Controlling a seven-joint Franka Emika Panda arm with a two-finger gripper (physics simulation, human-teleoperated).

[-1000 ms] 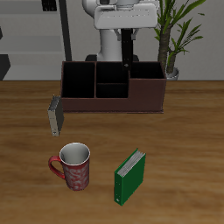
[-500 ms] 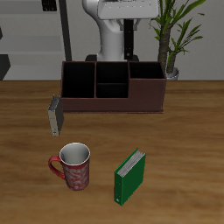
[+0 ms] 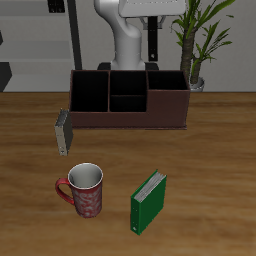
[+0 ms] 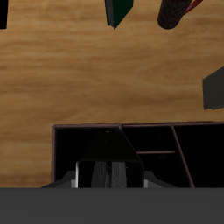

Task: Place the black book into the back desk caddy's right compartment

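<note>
You are holding the gripper [image 3: 150, 26] high at the back of the table, above the back desk caddy [image 3: 128, 118]. Its fingers are pinching the black book [image 3: 150, 48], which is hanging upright below them as a thin dark strip to the right of the robot's white column.

In the wrist view, the gripper [image 4: 107, 178] is looking straight down along the black book [image 4: 107, 147]. The book is showing as a dark wedge that is lying over the right compartment [image 4: 86, 156] of the back desk caddy [image 4: 54, 157]. From the exterior view, the book is hanging above the divider side of the right compartment [image 3: 168, 90], next to the small middle cells. The book's lower end appears to be above the caddy's rim and not inside it, but the dark book is blending into the dark background there, so you cannot confirm the gap.

The other items are standing outside the caddy:

- The red mug [image 3: 84, 190] is sitting upright near the front edge.
- The green book [image 3: 149, 201] is standing beside the mug, apart from it.
- The grey book [image 3: 63, 132] is standing just off the caddy's left end, away from the right compartment.
- A potted plant [image 3: 200, 40] is standing behind the caddy.
</note>
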